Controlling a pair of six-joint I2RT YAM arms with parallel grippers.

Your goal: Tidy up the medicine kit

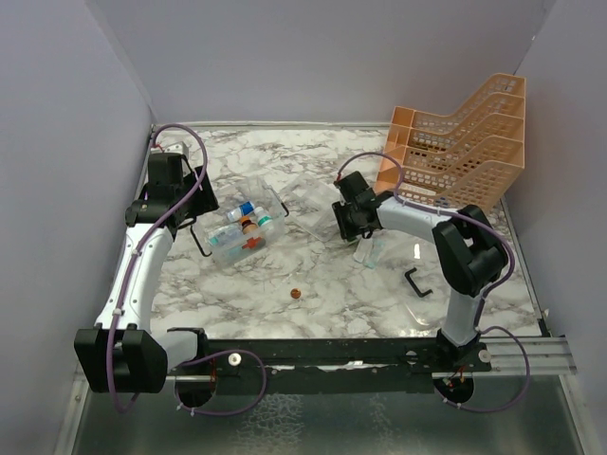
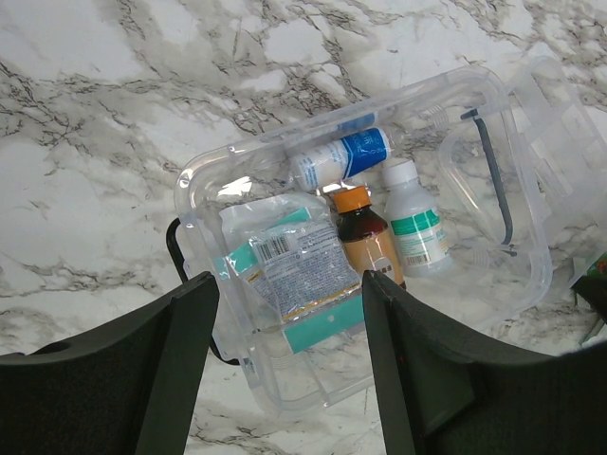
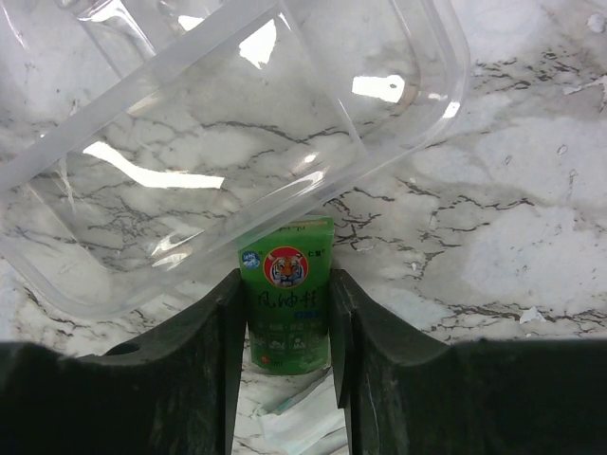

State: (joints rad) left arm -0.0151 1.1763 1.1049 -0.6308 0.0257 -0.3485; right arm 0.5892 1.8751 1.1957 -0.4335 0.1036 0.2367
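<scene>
Right claw point(image 3: 285, 280) pinches green tiger-logo sachet point(image 3: 285, 313) at edge of clear plastic lid point(image 3: 237, 123). Left claw point(image 2: 289, 284) spread, over small clear plastic medicine kit box point(image 2: 465, 180), bottles point(image 2: 365, 237) inside, mid-left on marble desk point(image 1: 313, 275).

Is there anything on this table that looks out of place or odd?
Yes. A black U-shaped handle lies loose on the marble table near the right arm, apparently attached to nothing. A small brown round item sits alone outside the medicine kit, whose clear lid lies off beside it.
</scene>
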